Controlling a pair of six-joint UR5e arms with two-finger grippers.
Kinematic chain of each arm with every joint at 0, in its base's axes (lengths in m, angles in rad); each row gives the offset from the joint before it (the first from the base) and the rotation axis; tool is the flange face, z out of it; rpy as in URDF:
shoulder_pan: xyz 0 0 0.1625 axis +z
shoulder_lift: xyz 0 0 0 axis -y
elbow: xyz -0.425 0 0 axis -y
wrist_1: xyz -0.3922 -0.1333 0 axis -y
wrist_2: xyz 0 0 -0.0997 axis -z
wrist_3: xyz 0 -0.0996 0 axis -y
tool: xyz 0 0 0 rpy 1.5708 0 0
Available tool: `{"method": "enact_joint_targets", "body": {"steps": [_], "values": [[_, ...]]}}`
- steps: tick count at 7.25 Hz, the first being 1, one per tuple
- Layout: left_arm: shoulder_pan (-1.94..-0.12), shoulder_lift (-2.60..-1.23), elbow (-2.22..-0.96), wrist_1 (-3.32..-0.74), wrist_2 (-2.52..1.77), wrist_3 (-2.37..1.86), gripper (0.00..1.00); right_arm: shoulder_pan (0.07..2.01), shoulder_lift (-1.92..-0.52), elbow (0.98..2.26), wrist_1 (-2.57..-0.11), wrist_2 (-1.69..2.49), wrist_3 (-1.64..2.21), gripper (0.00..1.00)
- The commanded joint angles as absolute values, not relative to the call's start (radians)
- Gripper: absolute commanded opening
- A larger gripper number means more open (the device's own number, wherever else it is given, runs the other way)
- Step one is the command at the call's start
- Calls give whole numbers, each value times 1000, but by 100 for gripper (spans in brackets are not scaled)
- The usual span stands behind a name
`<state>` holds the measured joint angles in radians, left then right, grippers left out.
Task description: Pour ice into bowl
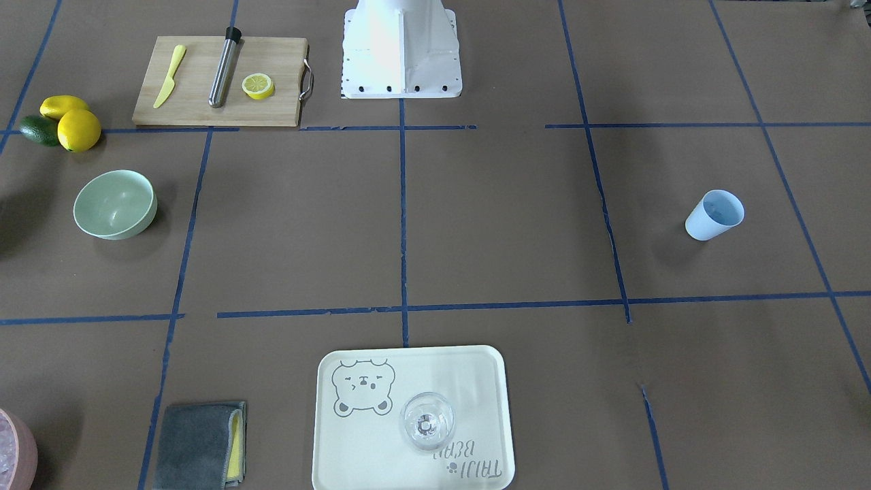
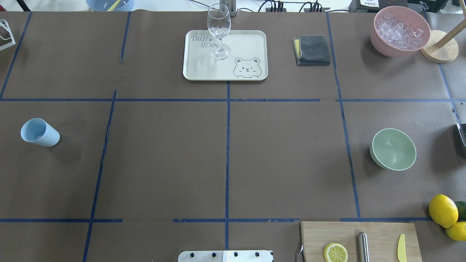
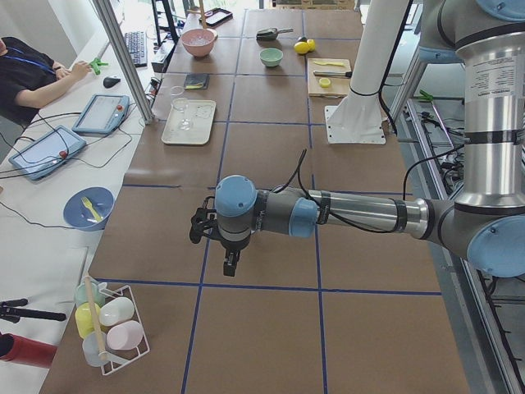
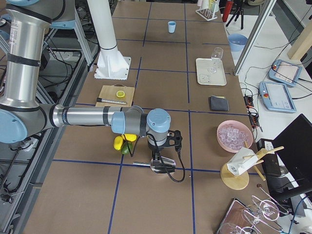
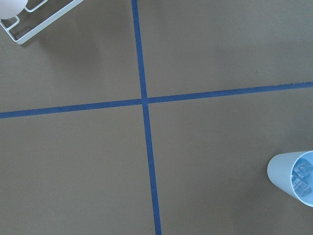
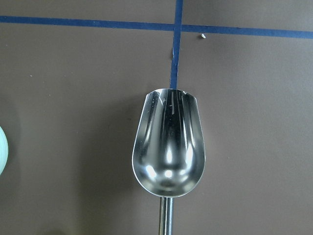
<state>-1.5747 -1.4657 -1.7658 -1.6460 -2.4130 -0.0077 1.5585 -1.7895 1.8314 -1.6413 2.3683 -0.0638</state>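
Left tool hung over the bare brown desk, open or closed couldn't be told from the side view. Right tool hung just above an empty shiny steel scoop, grip state also unclear, not touching it. Clear glassy ice cubes, two visible, sat inside the light blue plastic cup, upright on the robot's left side. Round pale mint-green matte bowl stood empty on the right side, well apart from the cup. Pouring looked not yet started, probably the reach-for-cup step. Next move likely calls for the left tool to shift to the cup, grasp its wall, then carry it across to the bowl and tip.
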Motion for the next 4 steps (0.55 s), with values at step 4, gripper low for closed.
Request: {"method": "enact_joint_targets", "body": {"steps": [4], "values": [[-1575, -1465, -1758, -1652, -2413, -5, 100, 1557, -1786, 1830, -1641, 2381, -68, 100]]}}
